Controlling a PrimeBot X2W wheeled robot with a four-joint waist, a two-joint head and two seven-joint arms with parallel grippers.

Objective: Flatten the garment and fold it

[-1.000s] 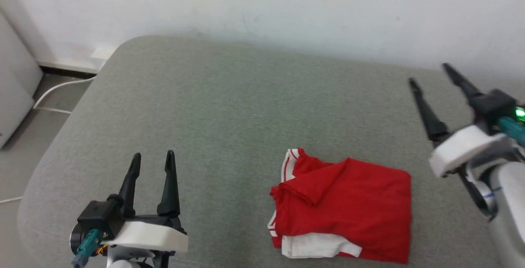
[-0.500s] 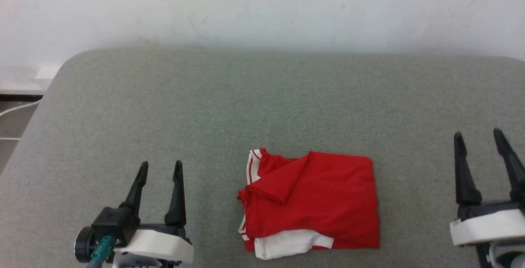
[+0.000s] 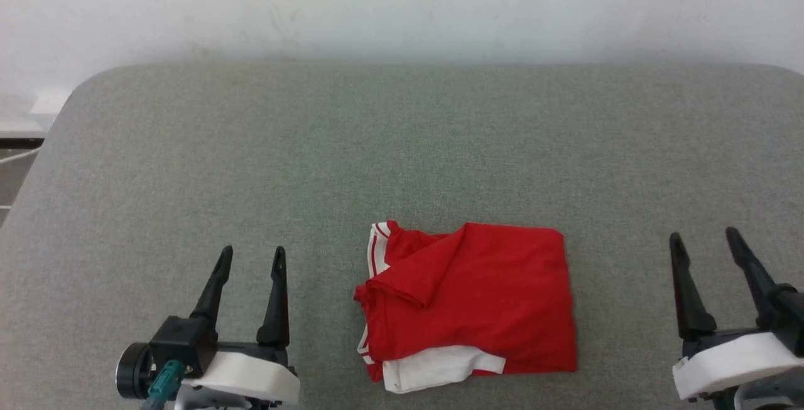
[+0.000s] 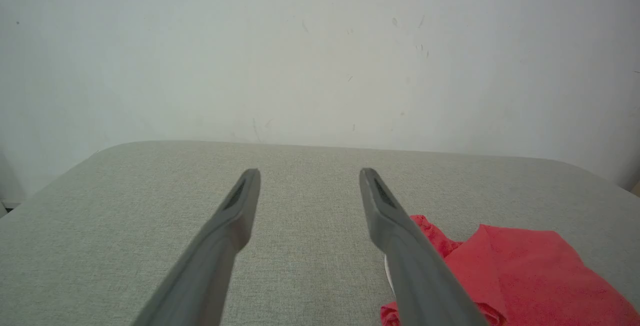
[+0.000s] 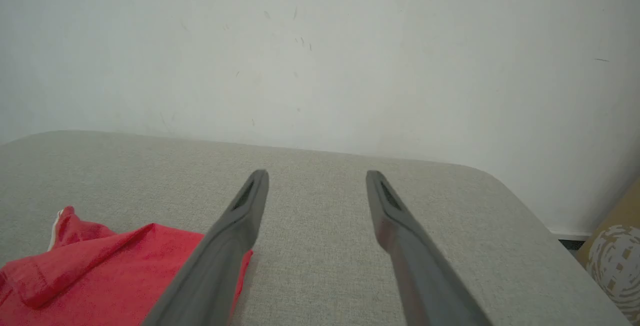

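The garment (image 3: 477,300) lies folded into a compact red rectangle on the grey cushion (image 3: 402,146), near its front edge at the centre. A white sleeve pokes out at its front left, and a striped seam shows at its back left. My left gripper (image 3: 252,256) stands open to the left of the garment, well apart from it, holding nothing. My right gripper (image 3: 705,240) stands open to the right, also empty. The garment's red edge (image 4: 505,276) shows at the lower right of the left wrist view, and its red fold (image 5: 100,271) at the lower left of the right wrist view.
A white wall (image 3: 402,2) rises right behind the cushion. Floor and a white cable (image 3: 16,157) lie past the cushion's left edge. A patterned brown object (image 5: 617,261) stands beyond its right end.
The head camera swung right and levelled, so the whole picture shifted. My right gripper came down from a raised, tilted pose to rest level at the garment's right. The garment lies the same.
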